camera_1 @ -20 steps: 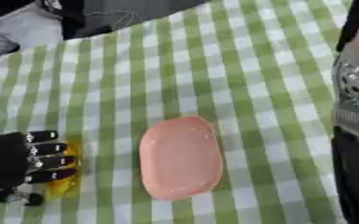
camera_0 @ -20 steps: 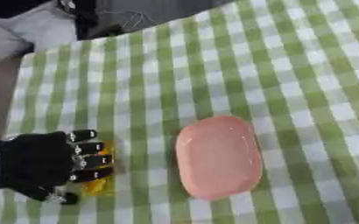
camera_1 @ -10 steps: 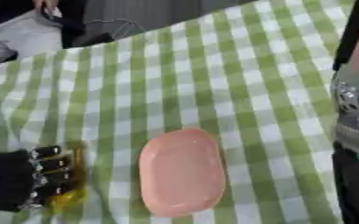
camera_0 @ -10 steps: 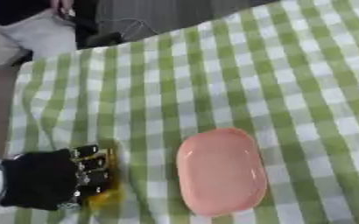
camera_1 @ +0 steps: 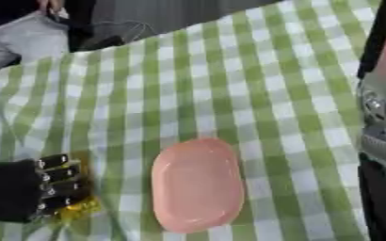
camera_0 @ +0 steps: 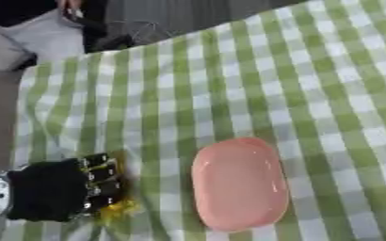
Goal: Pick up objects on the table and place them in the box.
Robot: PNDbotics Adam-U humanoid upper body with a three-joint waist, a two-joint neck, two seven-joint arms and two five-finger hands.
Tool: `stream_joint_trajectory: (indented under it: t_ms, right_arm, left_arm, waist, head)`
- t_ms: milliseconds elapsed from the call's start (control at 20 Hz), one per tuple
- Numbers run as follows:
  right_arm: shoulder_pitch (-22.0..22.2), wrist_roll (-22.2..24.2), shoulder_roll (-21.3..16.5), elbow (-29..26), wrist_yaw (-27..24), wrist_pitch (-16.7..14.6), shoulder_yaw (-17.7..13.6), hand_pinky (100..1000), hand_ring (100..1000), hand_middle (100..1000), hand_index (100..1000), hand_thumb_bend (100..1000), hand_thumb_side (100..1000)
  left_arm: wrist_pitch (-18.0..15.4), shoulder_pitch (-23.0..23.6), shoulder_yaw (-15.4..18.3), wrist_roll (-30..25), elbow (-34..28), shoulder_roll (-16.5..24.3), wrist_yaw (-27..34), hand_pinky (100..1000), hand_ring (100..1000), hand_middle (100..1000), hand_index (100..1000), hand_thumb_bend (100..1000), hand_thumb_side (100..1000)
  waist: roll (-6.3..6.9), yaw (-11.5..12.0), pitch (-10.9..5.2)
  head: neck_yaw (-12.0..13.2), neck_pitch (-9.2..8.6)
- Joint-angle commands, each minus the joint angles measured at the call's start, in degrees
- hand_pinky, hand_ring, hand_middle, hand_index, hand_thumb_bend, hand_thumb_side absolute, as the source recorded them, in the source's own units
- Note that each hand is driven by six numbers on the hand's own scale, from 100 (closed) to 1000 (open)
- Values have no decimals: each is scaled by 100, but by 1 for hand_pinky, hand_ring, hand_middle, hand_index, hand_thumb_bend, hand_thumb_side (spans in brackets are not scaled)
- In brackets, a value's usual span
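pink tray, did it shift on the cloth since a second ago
No. The pink tray keeps its place beside the left hand; the whole picture shifted, so the camera moved.

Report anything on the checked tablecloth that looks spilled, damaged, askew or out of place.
Nothing looks spilled or damaged. The pink rounded-square plastic dish lies flat and empty on the green-and-white checked tablecloth. The left robot hand covers a small yellow object, mostly hidden beneath its fingers. No box shows in either view.
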Motion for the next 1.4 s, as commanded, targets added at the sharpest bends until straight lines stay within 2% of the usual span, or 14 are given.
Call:
stream_joint_trajectory:
  t_ms: [50, 100, 150, 200, 250, 300, 600, 1050, 1400]
  right_arm:
    - [-10, 18, 65, -46, 39, 28, 3, 661, 735, 782, 1000, 100, 1000]
    - [-6, 19, 64, -46, 43, 30, 3, 661, 735, 782, 1000, 100, 1000]
    - [-3, 19, 64, -46, 46, 31, 3, 661, 735, 782, 1000, 100, 1000]
    - [0, 19, 63, -46, 49, 33, 3, 661, 735, 782, 1000, 100, 1000]
    - [3, 18, 63, -46, 52, 34, 2, 661, 734, 781, 1000, 100, 1000]
    - [10, 12, 62, -46, 55, 35, 1, 661, 735, 782, 1000, 100, 1000]
    - [65, -67, 58, -46, 55, 44, 2, 660, 733, 780, 1000, 100, 1000]
    - [207, -321, 26, -46, -113, -9, 14, 644, 719, 769, 1000, 100, 1000]
    - [287, -507, -1, -46, -305, -110, 26, 623, 700, 754, 1000, 100, 1000]
  left_arm:
    - [-1416, 38, -230, 1651, 159, -91, -111, 100, 100, 100, 163, 468, 100]
    - [-1416, 32, -179, 1692, 28, -87, 93, 100, 100, 100, 168, 460, 100]
    - [-1416, 45, -140, 1712, -81, -93, 265, 100, 100, 100, 143, 612, 100]
    - [-1416, 69, -100, 1721, -188, -91, 417, 100, 100, 100, 146, 568, 100]
    - [-1416, 97, -65, 1726, -276, -98, 540, 100, 100, 100, 137, 707, 100]
    - [-1416, 154, -19, 1725, -404, -129, 725, 100, 100, 100, 140, 681, 100]
    - [-1416, 465, 411, 1730, -961, -150, 1773, 100, 100, 100, 150, 684, 100]
    - [-1416, 616, 1157, 1731, -997, 207, 2469, 100, 100, 100, 163, 684, 100]
    - [-1415, 503, 1811, 1731, -997, 332, 3132, 100, 100, 100, 167, 646, 100]
  waist:
    - [6, 22, 30]
    - [6, 27, 28]
    - [6, 30, 25]
    - [6, 34, 23]
    - [6, 37, 18]
    - [6, 46, 10]
    - [6, 131, -81]
    - [6, 309, -395]
    - [6, 403, -641]
  head:
    - [39, -105]
    - [37, -107]
    - [38, -111]
    - [38, -113]
    - [37, -116]
    - [33, -119]
    - [7, -147]
    - [-61, -271]
    - [-107, -381]
